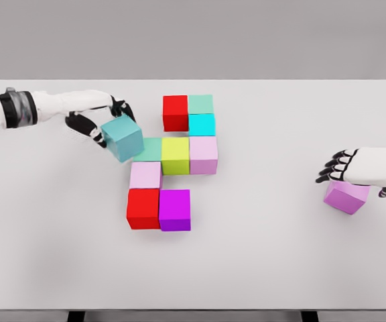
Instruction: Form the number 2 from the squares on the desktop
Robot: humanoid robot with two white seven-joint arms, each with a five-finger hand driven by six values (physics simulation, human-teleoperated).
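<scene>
Holding a teal-blue matte cube tilted in the left robot hand, black fingers closed on its upper and left faces, its lower right corner overlapping the mint-green flat-topped cube of the assembled group near the middle of the white bench. Resting the right robot hand on a violet-pink cube near the right edge of the bench, well apart from the group, fingers curled over the cube's top; cannot tell whether gripped or only touched.

Standing toward the far edge, in the top row: a bright red cube touching a pale green cube, with a cyan cube just below the pale green one. Forming the middle row, left to right and touching: the mint-green cube, a yellow-green cube, a pale lilac cube. Sitting below the mint-green one: a light pink cube. Closing the bottom row, side by side and touching: a second red cube and a magenta cube.
</scene>
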